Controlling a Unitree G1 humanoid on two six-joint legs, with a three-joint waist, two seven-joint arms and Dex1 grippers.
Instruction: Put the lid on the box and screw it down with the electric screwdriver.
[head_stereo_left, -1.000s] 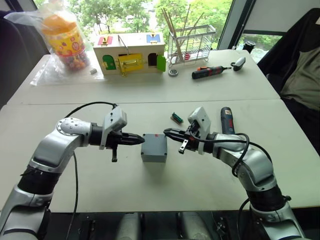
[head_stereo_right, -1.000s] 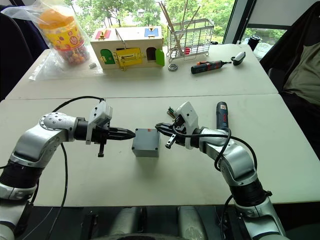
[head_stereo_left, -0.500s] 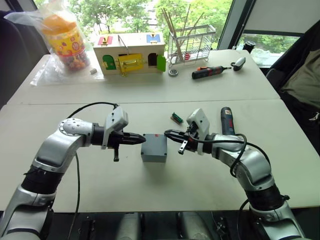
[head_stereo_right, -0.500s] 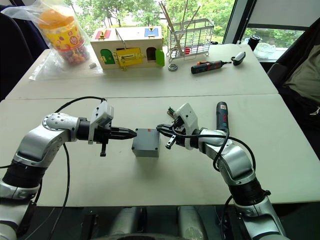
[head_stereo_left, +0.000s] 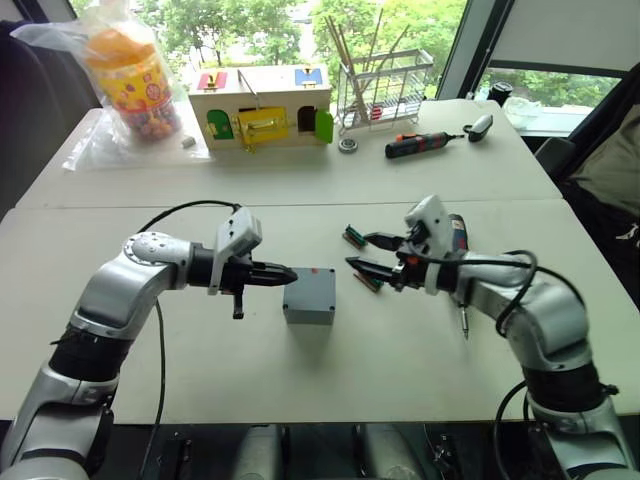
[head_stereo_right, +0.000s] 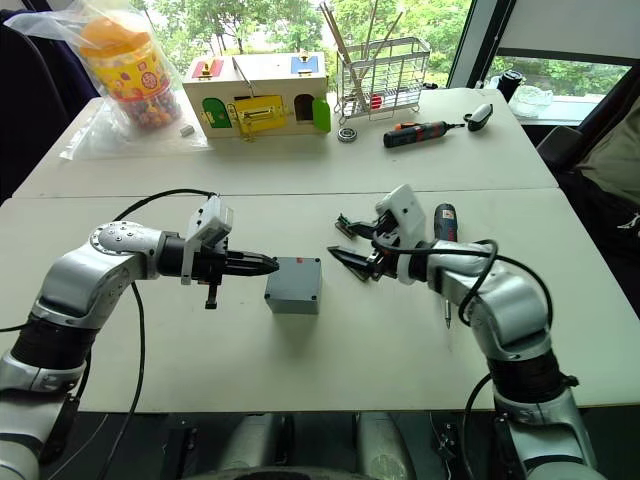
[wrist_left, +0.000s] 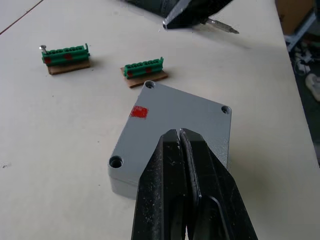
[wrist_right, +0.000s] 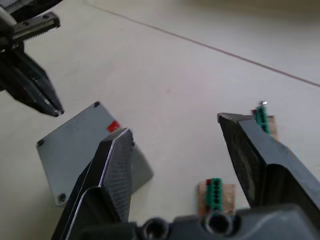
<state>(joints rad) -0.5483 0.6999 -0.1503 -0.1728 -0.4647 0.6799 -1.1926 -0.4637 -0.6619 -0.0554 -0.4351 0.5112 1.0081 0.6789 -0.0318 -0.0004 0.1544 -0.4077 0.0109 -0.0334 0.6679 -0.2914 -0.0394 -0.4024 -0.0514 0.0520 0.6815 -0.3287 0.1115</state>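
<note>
The grey box (head_stereo_left: 308, 310) stands mid-table with the lid (wrist_left: 185, 120) lying flat on top, holes at its corners and a small red mark near one. My left gripper (head_stereo_left: 290, 274) is shut, its tip hovering above the lid's left edge. To the right of the box and apart from it, my right gripper (head_stereo_left: 358, 251) hangs open with nothing between its fingers. The electric screwdriver (head_stereo_left: 458, 228) lies on the table behind my right wrist, partly hidden by it; its thin bit (head_stereo_left: 462, 322) shows below the forearm.
Two small green terminal blocks (wrist_left: 65, 55) (wrist_left: 144, 67) lie just right of the box, near my right gripper. At the back stand a wooden toy house (head_stereo_left: 260, 105), a wire rack (head_stereo_left: 380, 85), a small black-and-red screwdriver (head_stereo_left: 420, 145) and a bagged jar (head_stereo_left: 125, 80).
My right gripper has opened and pulled back to the right, away from the box. The left gripper stays shut at the box's left edge.
</note>
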